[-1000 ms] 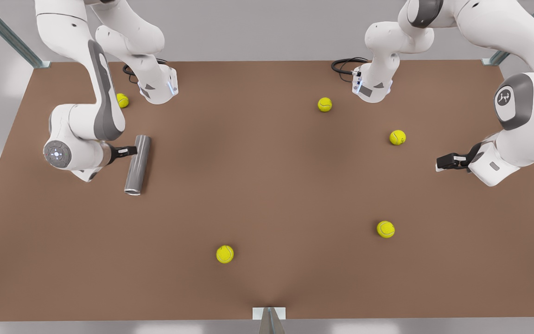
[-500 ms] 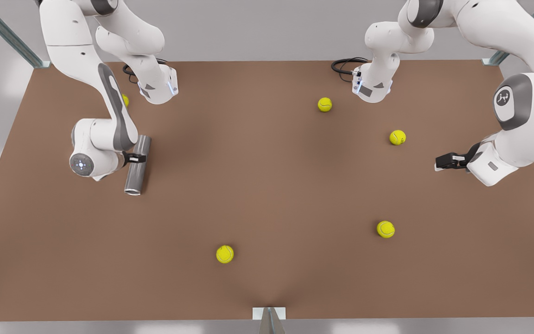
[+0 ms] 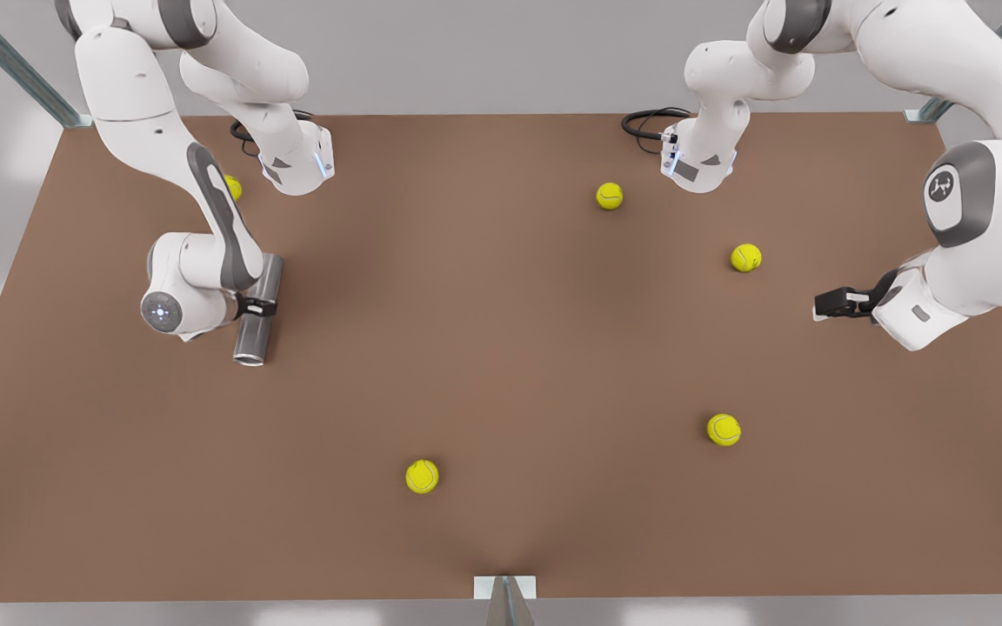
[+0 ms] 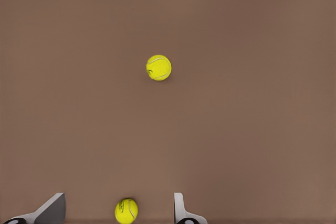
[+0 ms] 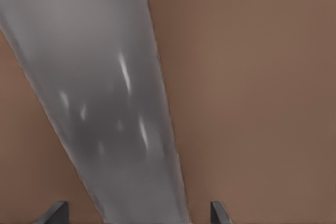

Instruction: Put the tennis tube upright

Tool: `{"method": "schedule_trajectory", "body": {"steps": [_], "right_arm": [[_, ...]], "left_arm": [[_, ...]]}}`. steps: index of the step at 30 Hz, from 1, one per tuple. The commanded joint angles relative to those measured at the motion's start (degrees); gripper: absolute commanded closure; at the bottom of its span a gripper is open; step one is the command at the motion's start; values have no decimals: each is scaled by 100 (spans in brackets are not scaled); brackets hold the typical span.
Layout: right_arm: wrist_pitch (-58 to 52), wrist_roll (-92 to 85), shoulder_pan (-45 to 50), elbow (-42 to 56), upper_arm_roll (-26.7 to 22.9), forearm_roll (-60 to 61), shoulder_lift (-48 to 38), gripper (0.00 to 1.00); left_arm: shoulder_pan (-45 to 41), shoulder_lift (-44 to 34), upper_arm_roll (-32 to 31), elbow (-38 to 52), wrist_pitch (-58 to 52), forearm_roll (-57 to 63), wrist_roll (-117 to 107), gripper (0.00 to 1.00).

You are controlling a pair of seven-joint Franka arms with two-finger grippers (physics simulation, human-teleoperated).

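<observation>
- Far side of the front view's left: a tennis ball (image 3: 232,187) half tucked behind the arm, well apart from the action.
- Just right of that: tennis tube (image 3: 251,339) flat on its side on the tabletop (image 3: 501,348), long axis running away from the camera, open pale-rimmed end nearest the camera.
- Right gripper (image 3: 256,306) low across the tube a bit past the middle toward the open end. In the right wrist view, fingers (image 5: 58,211) spread wide with the tube (image 5: 105,103) between them and a gap on each side, so not pinching anything yet.
- Handling guess: hollow, stiff, smooth-walled, probably light. Rolls easily and could slip in a weak pinch, so best to squeeze squarely across the round body.
- Gripping near the middle keeps it balanced while tipping. Closer to one end makes it easier to pivot onto the other end, but looks more likely to twist out.
- Middle to right: four more tennis balls scattered about, all clear of the tube, nearest one (image 3: 422,476) toward the front edge.
- Far right: left gripper (image 3: 831,303) waiting above the tabletop, fingers (image 4: 52,208) apart and holding nothing, two balls (image 4: 158,67) ahead of it in the left wrist view.
</observation>
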Motion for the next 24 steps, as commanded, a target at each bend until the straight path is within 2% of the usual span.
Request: {"method": "schedule_trajectory", "body": {"steps": [1, 14, 15, 16, 17, 21, 24], "right_arm": [[204, -587, -2, 13, 0, -2, 47, 0], [274, -622, -46, -40, 0, 7, 548, 0], [274, -631, -46, -40, 0, 7, 548, 12], [213, -622, -37, -14, 0, 7, 557, 42], [195, -596, -28, 4, 0, 7, 557, 50], [20, -604, 15, 153, 0, 7, 530, 48], [-965, -613, 323, 970, 8, 16, 460, 48]], "left_arm": [[0, -6, -2, 3, -8, -5, 18, 0], [0, 12, 6, -6, -8, 4, 9, 0], [0, 29, -2, -6, -8, -5, 9, 0], [0, 29, -2, -6, -8, -5, 9, 0], [0, 29, -2, -6, -8, -5, 9, 0], [0, 29, -2, 3, -8, 4, 9, 0], [0, 29, 7, -6, -8, 4, 9, 0]]}}
